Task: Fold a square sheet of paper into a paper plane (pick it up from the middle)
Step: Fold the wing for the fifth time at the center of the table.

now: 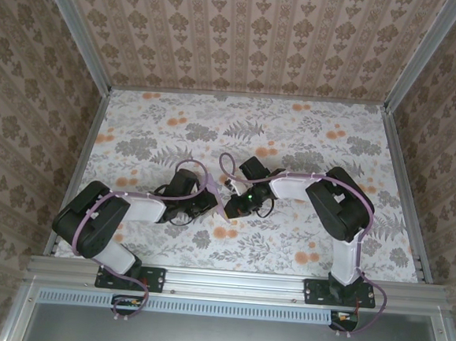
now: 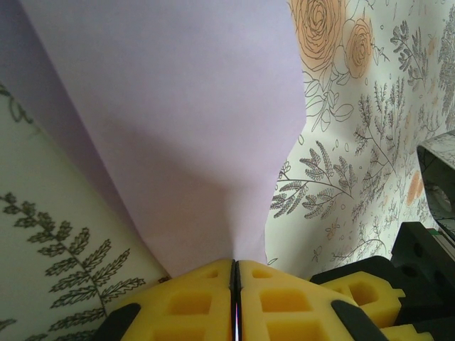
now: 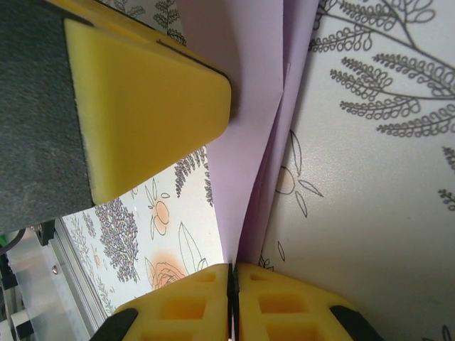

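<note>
Yellow pads (image 2: pixel 192 305) of the left tool (image 2: pixel 236 268) sit pressed face to face at the bottom of the left wrist view, with no gap between them. The sheet of paper (image 2: pixel 178 128) rises straight out of that seam, so I log the left tool as pinching the sheet at one edge. The paper is plain lilac, bowed, with a soft shadow down its middle. The right tool's yellow pad and black housing sit at the lower right of the same view, just beside the left one.

Right wrist view: the right tool (image 3: pixel 232 270) also has its pads closed tight, and the lilac sheet (image 3: pixel 249 142) runs into the seam between them. It is pinching the paper too. At least two layers lie against each other here (a fold line climbs from the pinch). One pad of the left tool (image 3: pixel 142 106) meets the sheet's face from the upper left.

Top view: both arms bend inward over the counter (image 1: pixel 324 249), which carries a floral tablecloth. The left tool (image 1: pixel 210 203) and right tool (image 1: pixel 233 202) are nearly nose to nose around the middle. From there the sheet is small, but I can separate it from the lilac cables (image 1: pixel 187 166). Whether any edge of the sheet touches the cloth, I cannot tell.
</note>
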Controlling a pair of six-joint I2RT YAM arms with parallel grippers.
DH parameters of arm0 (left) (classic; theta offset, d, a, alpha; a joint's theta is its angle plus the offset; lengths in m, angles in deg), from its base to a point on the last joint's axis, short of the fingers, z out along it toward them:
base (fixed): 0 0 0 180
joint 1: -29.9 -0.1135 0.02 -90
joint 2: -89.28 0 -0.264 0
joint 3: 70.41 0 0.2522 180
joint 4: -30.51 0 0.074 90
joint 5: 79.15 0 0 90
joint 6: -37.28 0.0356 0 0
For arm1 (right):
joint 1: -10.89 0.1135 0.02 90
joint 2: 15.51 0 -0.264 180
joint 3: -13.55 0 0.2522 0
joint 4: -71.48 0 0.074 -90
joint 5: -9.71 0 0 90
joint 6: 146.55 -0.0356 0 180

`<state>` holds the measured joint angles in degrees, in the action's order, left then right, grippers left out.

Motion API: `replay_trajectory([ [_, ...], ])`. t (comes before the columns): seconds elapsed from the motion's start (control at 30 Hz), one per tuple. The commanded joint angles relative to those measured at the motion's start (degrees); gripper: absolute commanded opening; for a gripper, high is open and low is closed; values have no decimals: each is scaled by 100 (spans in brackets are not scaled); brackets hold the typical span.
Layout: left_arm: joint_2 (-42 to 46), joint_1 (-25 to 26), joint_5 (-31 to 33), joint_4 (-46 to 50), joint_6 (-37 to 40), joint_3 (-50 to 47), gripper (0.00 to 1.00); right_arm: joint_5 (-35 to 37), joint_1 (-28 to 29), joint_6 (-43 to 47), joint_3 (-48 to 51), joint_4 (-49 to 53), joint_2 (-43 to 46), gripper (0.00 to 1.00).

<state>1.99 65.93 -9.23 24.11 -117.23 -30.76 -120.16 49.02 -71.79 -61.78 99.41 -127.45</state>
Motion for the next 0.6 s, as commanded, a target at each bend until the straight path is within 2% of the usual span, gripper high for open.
replay_trajectory([
  [0.0,-41,35,153,208,-53,-137,10,30,28,41,-58,335,112,15],
  [0.13,-27,36,162,223,-53,-137,10,50,35,33,-17,395,200,16],
  [0.23,-28,34,171,224,-53,-137,10,113,68,24,72,398,187,13],
  [0.4,-32,35,179,235,-63,-146,10,718,229,-35,210,389,183,12],
  [0.57,-31,22,179,253,-41,-137,10,1308,249,-293,550,18,1006,22],
])
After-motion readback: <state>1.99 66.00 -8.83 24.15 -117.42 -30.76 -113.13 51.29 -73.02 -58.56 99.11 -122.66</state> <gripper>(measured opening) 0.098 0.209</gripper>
